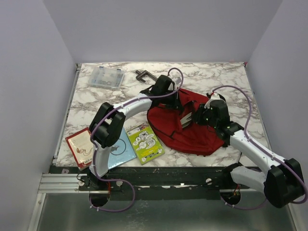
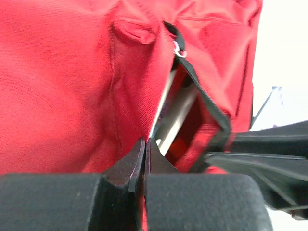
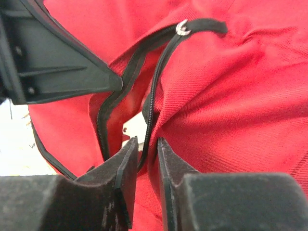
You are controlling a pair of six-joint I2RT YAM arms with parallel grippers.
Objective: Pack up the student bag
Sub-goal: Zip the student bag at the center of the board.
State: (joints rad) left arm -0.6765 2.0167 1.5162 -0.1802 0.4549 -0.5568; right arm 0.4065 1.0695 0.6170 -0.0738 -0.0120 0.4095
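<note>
Red fabric of the student bag (image 1: pixel 197 137) is seen in the top view, lying right of centre on the marble table (image 1: pixel 226 79). The left gripper (image 1: pixel 179 103) and right gripper (image 1: pixel 192 119) are placed at its opening. A green booklet (image 1: pixel 144 143), a blue book (image 1: pixel 121 150) and a red packet (image 1: pixel 82 147) are laid to its left.

In the left wrist view, the left gripper (image 2: pixel 145 142) is pressed fully closed at the edge of the bag's (image 2: pixel 62 82) opening. Whether cloth is pinched cannot be told.

In the right wrist view, the right gripper (image 3: pixel 147 142) is parted by a narrow gap, and the black zipper strip (image 3: pixel 155 86) is seen running down between the jaws.
</note>
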